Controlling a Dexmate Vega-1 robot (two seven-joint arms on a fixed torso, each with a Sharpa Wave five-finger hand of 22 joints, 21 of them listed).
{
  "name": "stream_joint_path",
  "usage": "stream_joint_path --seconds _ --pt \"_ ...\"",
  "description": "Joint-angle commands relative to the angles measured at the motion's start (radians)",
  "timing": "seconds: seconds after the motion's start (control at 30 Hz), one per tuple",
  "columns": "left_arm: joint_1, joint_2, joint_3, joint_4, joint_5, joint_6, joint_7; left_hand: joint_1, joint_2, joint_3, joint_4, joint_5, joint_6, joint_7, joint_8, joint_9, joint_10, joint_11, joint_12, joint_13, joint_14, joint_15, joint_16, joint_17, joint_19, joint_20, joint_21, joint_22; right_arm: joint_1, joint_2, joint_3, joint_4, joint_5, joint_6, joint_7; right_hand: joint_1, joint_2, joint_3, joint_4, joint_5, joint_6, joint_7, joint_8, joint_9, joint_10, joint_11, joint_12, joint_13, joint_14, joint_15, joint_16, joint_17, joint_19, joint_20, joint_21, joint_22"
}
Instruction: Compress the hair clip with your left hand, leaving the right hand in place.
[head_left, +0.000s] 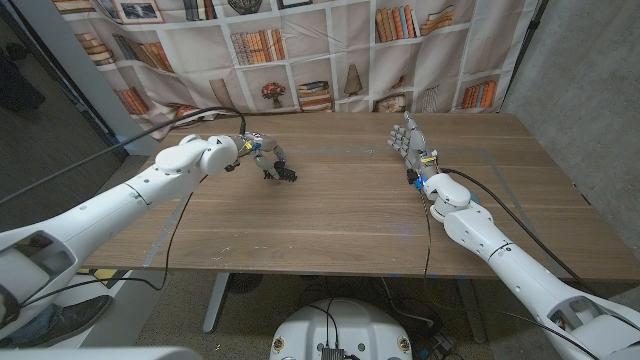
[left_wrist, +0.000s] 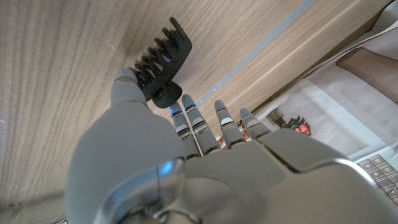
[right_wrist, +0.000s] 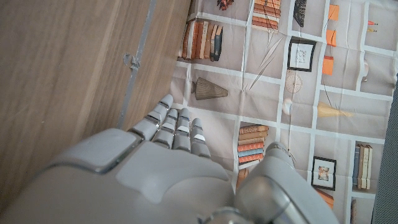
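Looking from the near edge outward: both arms reach in across the wooden counter (head_left: 330, 215), and the action's all on the left side. The left hand (head_left: 262, 152) is up by the middle-left of the counter with the black hair clip (head_left: 281, 173) right at its fingers (left_wrist: 186, 115). In the left wrist view the thumb sits against the clip's hinge end and the other fingers come down beside it, so I'd say it's got a hold on it, teeth pointing away. Can't tell if the clip is actually squeezed yet, honestly.

So my read: we're at the grip stage, and the squeeze itself is what's next. That calls for thumb and fingers pinching the tail ends together without the clip twisting out.

Farther right, the right hand (head_left: 411, 142) stands upright, fingers straight and a bit apart, holding nothing. It just needs to sit tight.
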Motion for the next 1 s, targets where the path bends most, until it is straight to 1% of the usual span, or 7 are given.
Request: stream_joint_path --seconds 0.03,0.23,0.47,0.73,1.0 --pt "-0.002 0.001 0.006 0.0 -0.007 0.011 0.005 0.0 0.001 -0.005 0.003 0.0 0.014 0.0 0.01 0.003 0.012 0.0 0.007 0.003 0.011 -0.149 0.003 0.004 0.008 0.0 -0.003 0.004 0.002 0.0 -0.002 -0.001 0.001 -0.006 -0.001 0.002 0.012 0.0 -0.005 -0.004 0.004 -0.003 0.003 0.003 0.012 -0.002 -0.001 0.001 0.01 0.001 -0.001 0.006 0.006 -0.025 -0.004 0.004" --pt "-0.001 0.006 0.003 -0.005 -0.009 0.01 0.012 0.003 0.003 -0.006 0.003 -0.001 0.021 0.0 0.012 0.003 0.017 0.0 0.007 0.003 0.014 -0.15 0.003 0.004 0.011 0.004 -0.004 0.004 0.005 -0.001 -0.004 -0.003 -0.001 -0.009 0.0 0.002 0.012 0.0 -0.005 -0.004 0.004 -0.002 0.003 0.003 0.013 -0.002 -0.001 0.001 0.01 0.001 -0.002 0.006 0.006 -0.024 -0.005 0.004" --pt "0.006 0.008 -0.004 -0.009 -0.014 0.01 0.036 0.011 0.011 -0.005 0.003 -0.002 0.04 0.001 0.017 0.003 0.036 0.0 0.009 0.004 0.022 -0.152 0.002 0.003 0.02 -0.004 -0.004 0.004 0.007 0.005 -0.005 0.0 0.001 -0.006 0.001 0.002 0.013 -0.001 -0.006 -0.004 0.003 -0.003 0.002 0.003 0.013 -0.003 -0.002 0.001 0.011 0.002 -0.002 0.006 0.007 -0.024 -0.007 0.004" --pt "0.002 0.002 0.005 0.002 -0.016 0.011 0.024 0.02 0.017 -0.008 0.002 -0.005 0.071 0.001 0.027 0.003 0.066 0.0 0.013 0.007 0.036 -0.155 0.002 0.003 0.033 -0.009 -0.004 0.004 0.005 0.003 -0.006 -0.004 -0.001 -0.007 0.0 0.002 0.013 -0.001 -0.006 -0.004 0.003 -0.003 0.002 0.003 0.015 -0.003 -0.002 0.001 0.013 0.001 -0.002 0.006 0.007 -0.022 -0.008 0.004" --pt "0.007 0.001 0.006 0.005 -0.022 0.013 0.032 0.022 0.02 -0.01 0.003 -0.007 0.08 0.001 0.027 0.0 0.077 -0.001 0.013 0.007 0.041 -0.155 0.002 0.003 0.039 -0.006 -0.003 0.004 0.001 0.001 -0.004 -0.01 -0.001 -0.008 -0.005 0.002 0.013 -0.002 -0.007 -0.004 0.003 -0.004 0.002 0.003 0.016 -0.004 -0.002 0.001 0.013 0.001 -0.003 0.006 0.008 -0.021 -0.01 0.004"
